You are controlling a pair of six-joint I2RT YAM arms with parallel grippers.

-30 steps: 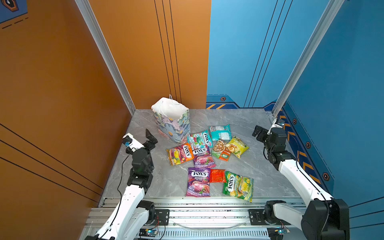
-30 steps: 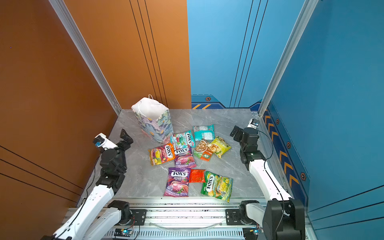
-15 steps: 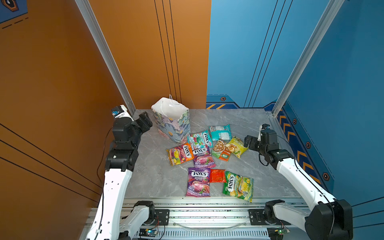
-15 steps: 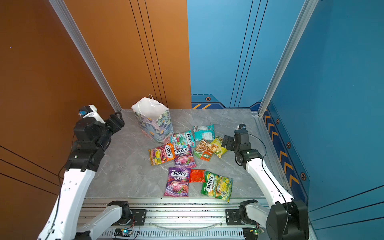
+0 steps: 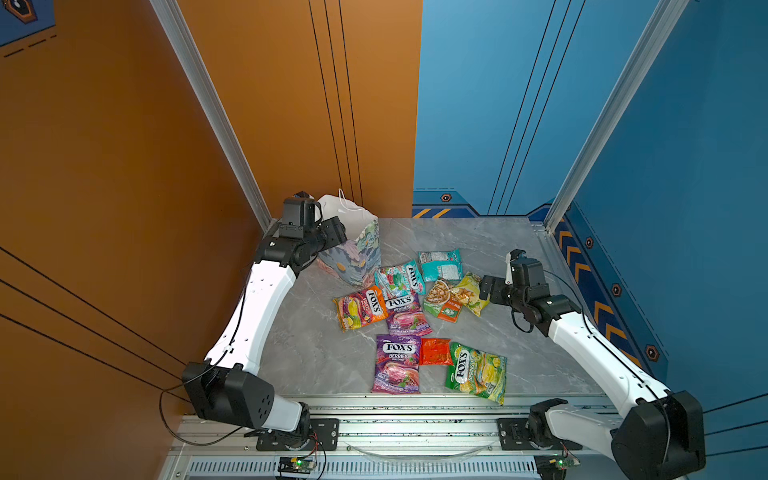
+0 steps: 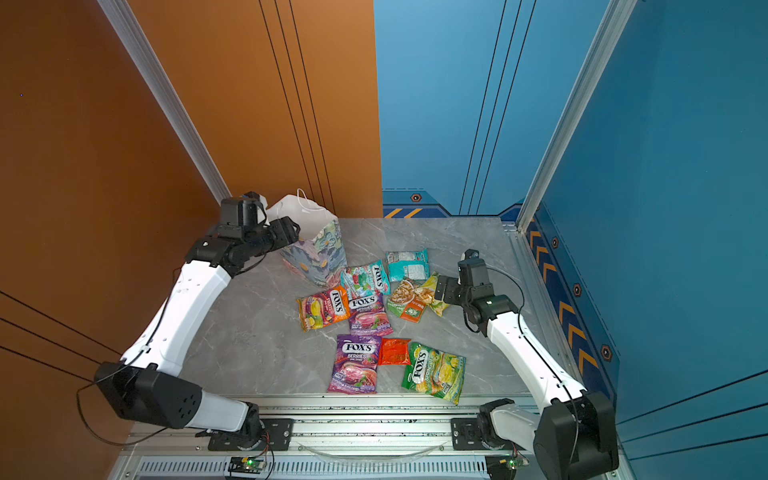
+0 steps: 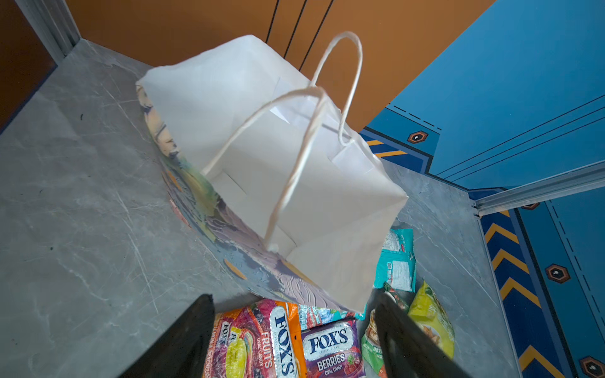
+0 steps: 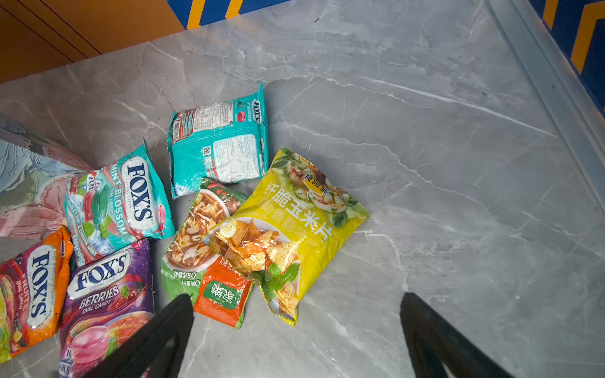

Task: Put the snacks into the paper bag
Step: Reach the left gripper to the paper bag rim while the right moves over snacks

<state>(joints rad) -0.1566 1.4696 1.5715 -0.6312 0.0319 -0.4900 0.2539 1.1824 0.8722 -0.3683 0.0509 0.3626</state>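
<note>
Your left arm (image 5: pixel 259 311) is no longer folded low at the lower left of the table (image 5: pixel 316 357). It now reaches up and away toward the upper left corner, and the left end effector (image 5: pixel 336 232) hangs right beside the rim of the paper bag (image 5: pixel 359 257), in front of its white mouth in both top views. Your right end effector (image 5: pixel 487 289) no longer waits at the far right edge of the table; it now sits nearer the middle, just beside the yellow chip packet (image 5: pixel 469 287). You cannot tell whether either one touches.
</note>
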